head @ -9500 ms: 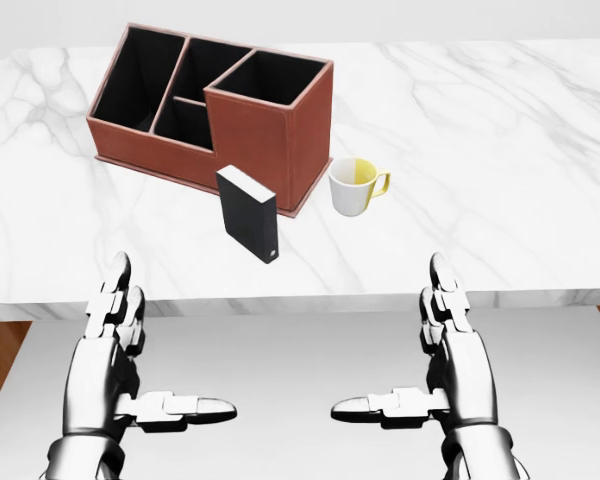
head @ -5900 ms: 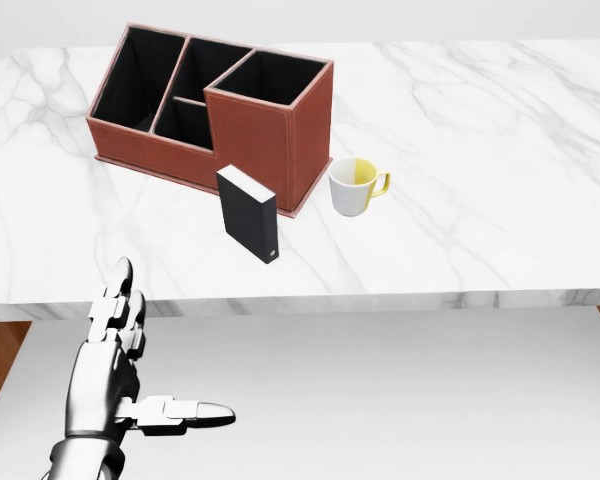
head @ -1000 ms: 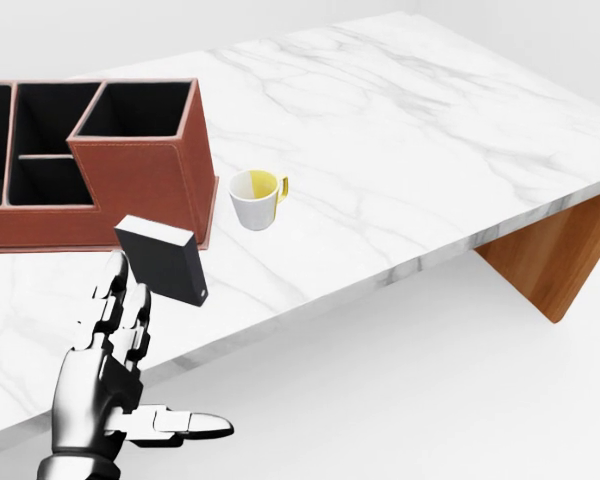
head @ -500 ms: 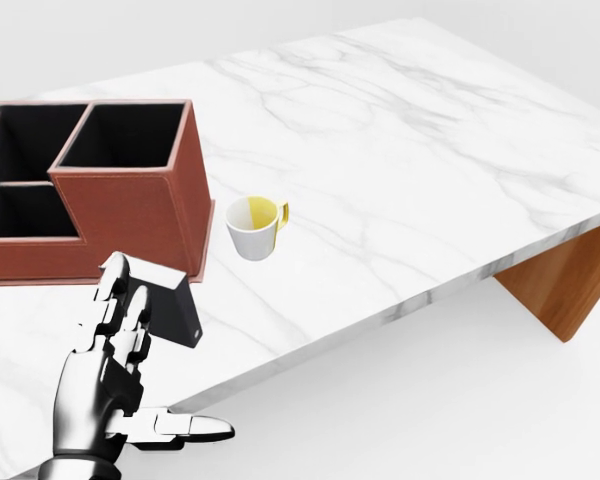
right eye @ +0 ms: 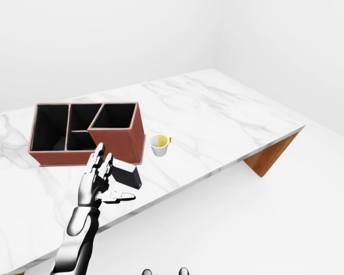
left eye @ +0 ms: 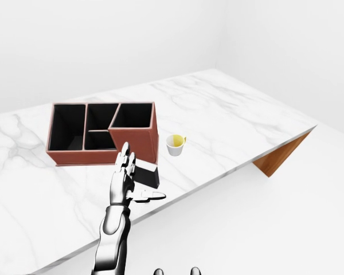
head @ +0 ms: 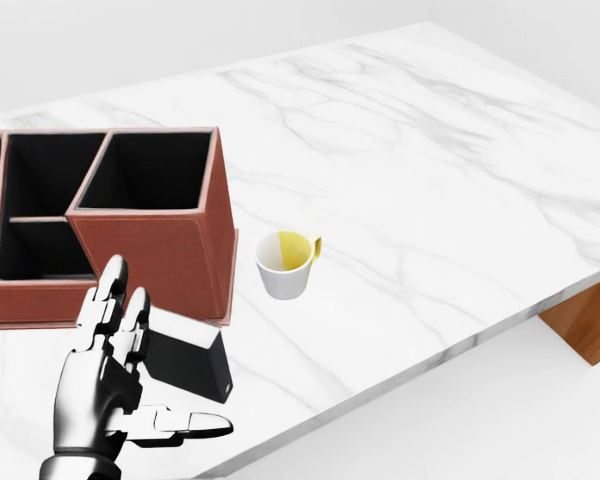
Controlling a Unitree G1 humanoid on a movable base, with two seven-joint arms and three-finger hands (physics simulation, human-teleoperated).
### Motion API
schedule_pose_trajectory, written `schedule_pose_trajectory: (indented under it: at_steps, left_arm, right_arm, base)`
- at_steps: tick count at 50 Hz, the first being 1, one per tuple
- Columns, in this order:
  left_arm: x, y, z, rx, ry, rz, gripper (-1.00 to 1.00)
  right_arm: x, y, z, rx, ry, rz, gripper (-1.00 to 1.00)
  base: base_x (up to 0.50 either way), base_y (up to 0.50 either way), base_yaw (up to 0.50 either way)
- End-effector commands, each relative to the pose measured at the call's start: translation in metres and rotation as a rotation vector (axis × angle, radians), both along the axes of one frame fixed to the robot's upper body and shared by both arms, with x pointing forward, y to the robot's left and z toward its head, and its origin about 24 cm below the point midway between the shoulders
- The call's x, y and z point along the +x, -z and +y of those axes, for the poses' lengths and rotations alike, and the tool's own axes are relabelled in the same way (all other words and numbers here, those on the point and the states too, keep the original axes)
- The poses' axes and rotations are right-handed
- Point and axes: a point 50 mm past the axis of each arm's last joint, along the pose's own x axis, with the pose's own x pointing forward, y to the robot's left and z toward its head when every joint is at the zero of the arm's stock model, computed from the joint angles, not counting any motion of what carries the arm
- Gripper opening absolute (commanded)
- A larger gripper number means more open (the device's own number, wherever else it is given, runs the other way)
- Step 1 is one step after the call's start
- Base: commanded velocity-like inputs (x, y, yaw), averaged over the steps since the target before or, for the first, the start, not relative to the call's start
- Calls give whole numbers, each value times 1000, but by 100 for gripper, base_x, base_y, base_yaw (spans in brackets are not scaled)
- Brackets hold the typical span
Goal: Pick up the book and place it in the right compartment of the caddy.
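The black book (head: 190,362) stands on the marble table, just below the brown caddy (head: 150,255) in the head view. The caddy's right compartment (head: 150,170) is dark inside and nothing shows in it. My left hand (head: 145,365) is raised at the book's left side, open, with fingers (head: 110,315) pointing up and the thumb (head: 195,425) stretched right under the book. The fingers overlap the book's left edge; I cannot tell whether they touch it. Two metal tips (left eye: 175,271) at the bottom edge of the left-eye view are all that may show of my right hand.
A white mug with a yellow inside (head: 285,262) stands right of the caddy and book. The table's near edge (head: 430,355) runs diagonally, with a wooden leg (head: 590,320) at the right. White floor lies below the edge.
The whole picture has shifted as the camera moved closer. Caddy, mug and book look larger and lie further right and lower. My open left hand now overlaps the book's left edge.
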Motion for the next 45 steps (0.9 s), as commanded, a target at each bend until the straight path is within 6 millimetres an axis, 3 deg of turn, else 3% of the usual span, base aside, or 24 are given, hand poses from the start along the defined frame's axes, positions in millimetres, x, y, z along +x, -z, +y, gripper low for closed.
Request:
schedule_pose_trajectory:
  at_steps: [1, 18, 28, 35, 45]
  left_arm:
    - [1, 3, 1, -21, 19, 11, 100]
    - [-1, 2, 1, -7, 6, 8, 100]
    - [-3, -1, 25, 182, -350, 14, 100]
    - [-13, -16, 42, 284, -597, -53, 100]
    - [-16, -19, 48, 428, -729, -86, 100]
  right_arm:
    - [4, -5, 2, -32, -22, 2, 100]
    - [2, -8, 3, -42, -20, -10, 100]
    - [2, -8, 3, -43, -20, -7, 100]
    - [3, -7, 2, -39, -20, -4, 100]
    - [3, -7, 3, -38, -21, -3, 100]
  base:
    - [30, 3, 0]
    - [18, -4, 0]
    - [14, -7, 0]
    - [14, -7, 0]
    - [14, -7, 0]
